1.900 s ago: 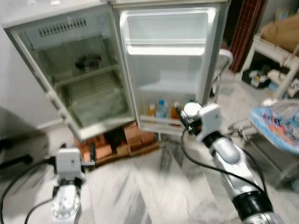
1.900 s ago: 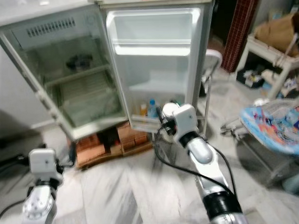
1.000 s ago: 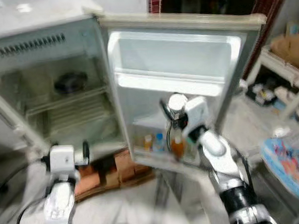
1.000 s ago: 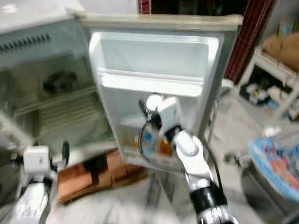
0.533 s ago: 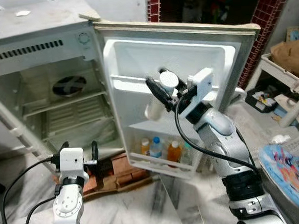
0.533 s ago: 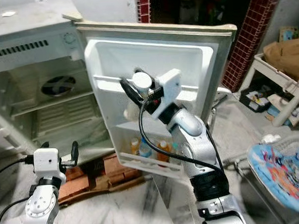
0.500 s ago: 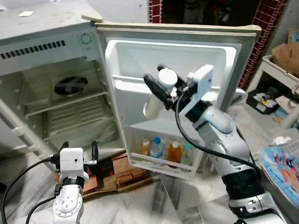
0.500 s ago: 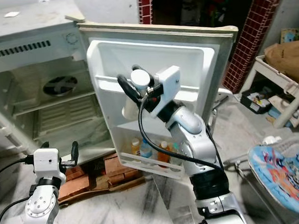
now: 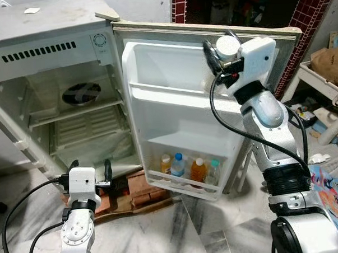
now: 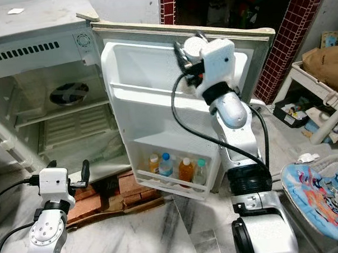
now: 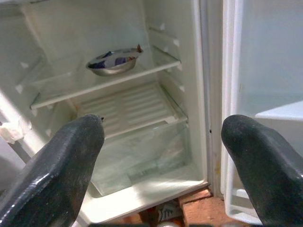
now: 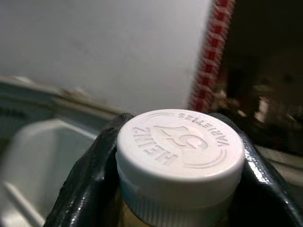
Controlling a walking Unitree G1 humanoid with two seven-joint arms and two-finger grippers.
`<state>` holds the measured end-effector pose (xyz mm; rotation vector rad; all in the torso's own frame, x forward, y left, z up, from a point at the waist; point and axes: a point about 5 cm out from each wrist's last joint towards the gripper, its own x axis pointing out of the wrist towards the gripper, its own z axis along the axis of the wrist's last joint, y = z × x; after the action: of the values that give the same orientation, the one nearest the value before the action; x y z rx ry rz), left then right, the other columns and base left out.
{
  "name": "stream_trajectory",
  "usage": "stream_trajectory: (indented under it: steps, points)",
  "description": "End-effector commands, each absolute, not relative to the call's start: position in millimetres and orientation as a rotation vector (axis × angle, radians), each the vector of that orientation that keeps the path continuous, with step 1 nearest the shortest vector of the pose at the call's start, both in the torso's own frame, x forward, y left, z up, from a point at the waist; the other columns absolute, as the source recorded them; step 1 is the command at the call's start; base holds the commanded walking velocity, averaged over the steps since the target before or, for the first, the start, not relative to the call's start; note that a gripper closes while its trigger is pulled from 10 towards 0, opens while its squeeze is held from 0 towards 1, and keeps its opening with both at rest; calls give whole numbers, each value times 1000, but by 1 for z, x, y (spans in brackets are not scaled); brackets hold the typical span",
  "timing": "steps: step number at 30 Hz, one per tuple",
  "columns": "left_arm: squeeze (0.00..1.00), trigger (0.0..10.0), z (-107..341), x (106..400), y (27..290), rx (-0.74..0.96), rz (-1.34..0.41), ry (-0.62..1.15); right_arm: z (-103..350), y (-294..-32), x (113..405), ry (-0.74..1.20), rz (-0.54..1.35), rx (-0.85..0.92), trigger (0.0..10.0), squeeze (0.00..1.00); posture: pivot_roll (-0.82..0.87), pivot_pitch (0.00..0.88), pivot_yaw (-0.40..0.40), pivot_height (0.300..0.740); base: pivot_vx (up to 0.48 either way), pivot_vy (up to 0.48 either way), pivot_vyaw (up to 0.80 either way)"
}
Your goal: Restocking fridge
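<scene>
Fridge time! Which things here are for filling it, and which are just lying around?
For the job:
fridge
fridge door
white-capped bottle, gripped by right gripper
door-shelf bottles

Lying about:
bowl
bricks
brown bag

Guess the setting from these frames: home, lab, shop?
Likely a lived-in home, a kitchen corner or utility room. A small old fridge stands open on bricks over a marble floor, with bottles in its door and a cluttered white shelf nearby.
</scene>
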<state>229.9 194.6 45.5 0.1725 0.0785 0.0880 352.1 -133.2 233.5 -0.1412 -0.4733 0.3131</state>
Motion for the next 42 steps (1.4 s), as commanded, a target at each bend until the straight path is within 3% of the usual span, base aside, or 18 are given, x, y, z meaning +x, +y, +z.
stream_trajectory:
  steps: [1, 10, 24, 26, 27, 28, 36, 42]
  points:
    - [0, 10000, 45, 229, 197, 185, 93, 80, 242, -133, 352, -534, 282, -164, 10000, 0, -3, 0, 6, 740, 0, 0, 0]
    - [0, 10000, 44, 229, 195, 186, 95, 83, 230, -138, 370, -516, -15, -287, 10000, 0, 0, 2, 1, 740, 0, 0, 0]
    - [0, 10000, 42, 228, 193, 179, 105, 88, 190, -133, 388, -248, -16, -211, 10000, 0, 5, 1, -13, 740, 0, 0, 0]
    - [0, 10000, 41, 228, 193, 178, 107, 89, 187, -135, 389, -233, -17, -216, 10000, 55, 5, 0, -15, 740, 0, 0, 0]
    - [0, 10000, 41, 228, 193, 177, 109, 90, 184, -137, 390, -205, -31, -221, 10000, 961, 2, 0, -16, 740, 0, 0, 0]
    - [0, 10000, 41, 228, 193, 177, 109, 90, 182, -138, 391, -191, -33, -211, 10000, 1000, 2, 0, -16, 740, 0, 0, 0]
    - [0, 10000, 41, 230, 193, 179, 105, 92, 190, -145, 394, -219, -50, -222, 10000, 1000, -1, 0, -12, 740, 0, 0, 0]
    - [0, 10000, 40, 231, 193, 181, 101, 96, 226, -150, 395, -386, -48, -162, 10000, 1000, -3, 0, -7, 740, 0, 0, 0]
